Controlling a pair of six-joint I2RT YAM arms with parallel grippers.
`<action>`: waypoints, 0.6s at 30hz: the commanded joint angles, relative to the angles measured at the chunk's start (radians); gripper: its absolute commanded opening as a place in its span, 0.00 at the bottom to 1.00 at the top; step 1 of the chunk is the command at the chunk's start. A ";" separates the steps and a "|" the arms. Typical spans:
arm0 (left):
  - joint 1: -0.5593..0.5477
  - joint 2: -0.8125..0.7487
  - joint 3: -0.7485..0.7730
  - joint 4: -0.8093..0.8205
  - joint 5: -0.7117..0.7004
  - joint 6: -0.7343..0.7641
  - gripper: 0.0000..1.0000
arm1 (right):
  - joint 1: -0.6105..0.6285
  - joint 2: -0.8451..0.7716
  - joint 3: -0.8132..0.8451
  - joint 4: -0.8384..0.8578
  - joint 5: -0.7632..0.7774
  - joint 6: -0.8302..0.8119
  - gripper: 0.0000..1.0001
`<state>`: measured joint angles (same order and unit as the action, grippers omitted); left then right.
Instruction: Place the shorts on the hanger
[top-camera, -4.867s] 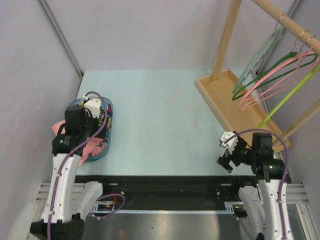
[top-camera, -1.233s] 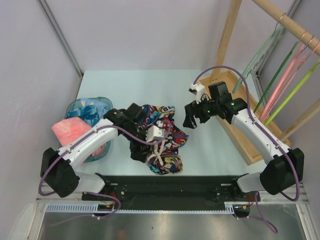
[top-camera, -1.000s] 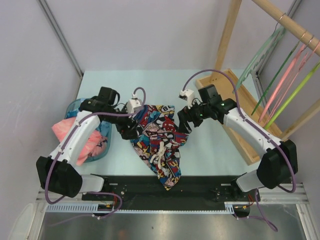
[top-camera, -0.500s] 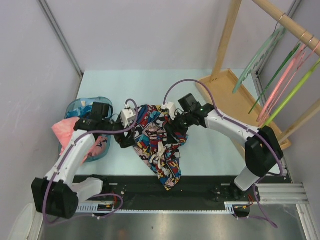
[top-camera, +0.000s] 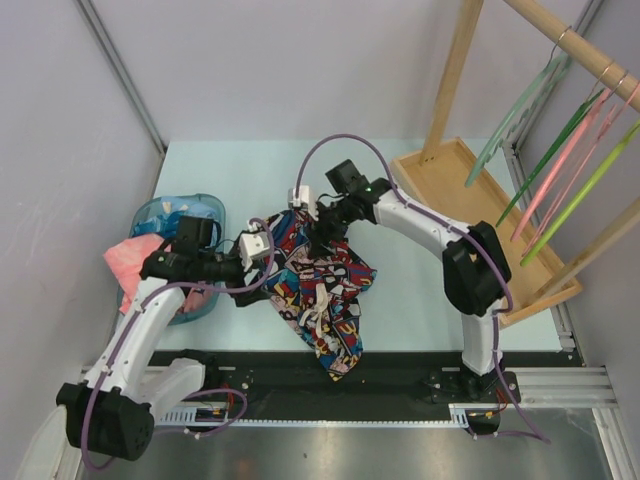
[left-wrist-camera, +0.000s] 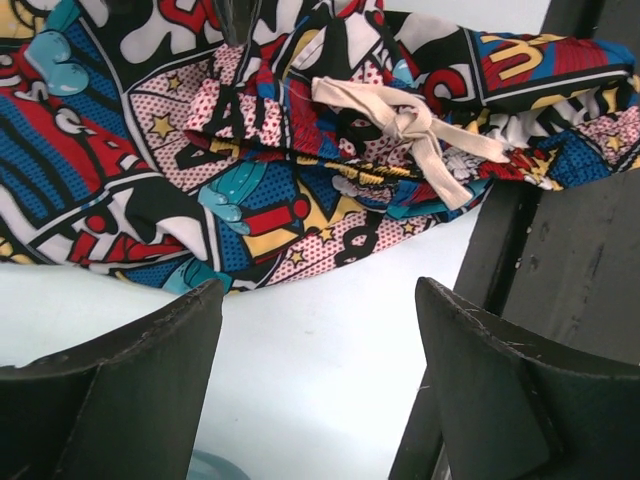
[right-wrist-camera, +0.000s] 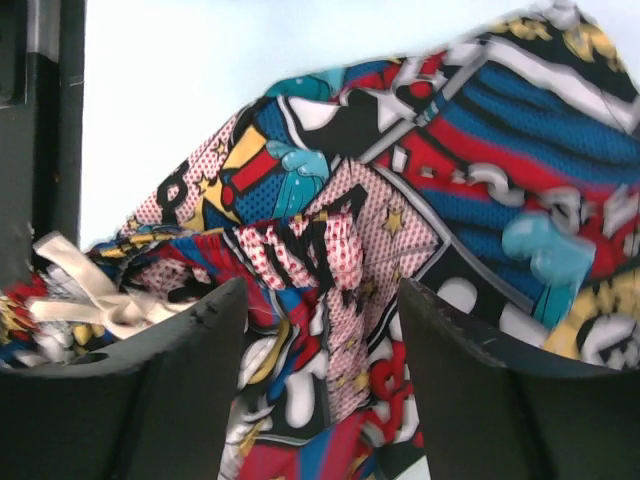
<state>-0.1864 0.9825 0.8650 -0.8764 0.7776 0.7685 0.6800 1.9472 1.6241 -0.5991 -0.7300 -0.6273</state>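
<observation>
The comic-print shorts (top-camera: 325, 285) lie crumpled on the table, with the lower end draped over the front rail. My left gripper (top-camera: 266, 268) is open and empty at their left edge; in the left wrist view (left-wrist-camera: 320, 330) it sits over bare table, just short of the shorts (left-wrist-camera: 300, 150) and their cream drawstring (left-wrist-camera: 420, 125). My right gripper (top-camera: 318, 238) is open over the shorts' far edge; in the right wrist view (right-wrist-camera: 320, 340) a fold of the shorts (right-wrist-camera: 400, 220) lies between its fingers. The lime hanger (top-camera: 583, 192) hangs on the rack at the far right.
A blue basket (top-camera: 165, 215) holding a pink cloth (top-camera: 140, 258) stands at the left, behind my left arm. The wooden rack's base tray (top-camera: 470, 200) lies at the right, with pink hangers (top-camera: 570, 150) and a dark green hanger (top-camera: 550, 130) above. The black rail (top-camera: 400, 370) runs along the front.
The shorts came out of the basket onto the table and my left gripper let go. My right arm swung from the far right to the shorts' far edge.
</observation>
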 joint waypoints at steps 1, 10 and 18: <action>0.007 -0.036 -0.006 0.021 -0.037 0.008 0.82 | 0.027 0.108 0.160 -0.218 -0.117 -0.354 0.62; 0.007 -0.128 -0.075 0.022 -0.083 -0.072 0.82 | 0.058 0.280 0.272 -0.398 -0.062 -0.568 0.60; 0.010 -0.189 -0.092 0.031 -0.126 -0.080 0.83 | 0.059 0.306 0.246 -0.308 -0.048 -0.485 0.74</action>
<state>-0.1841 0.8127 0.7807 -0.8696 0.6598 0.7055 0.7425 2.2444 1.8442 -0.9455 -0.7750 -1.1278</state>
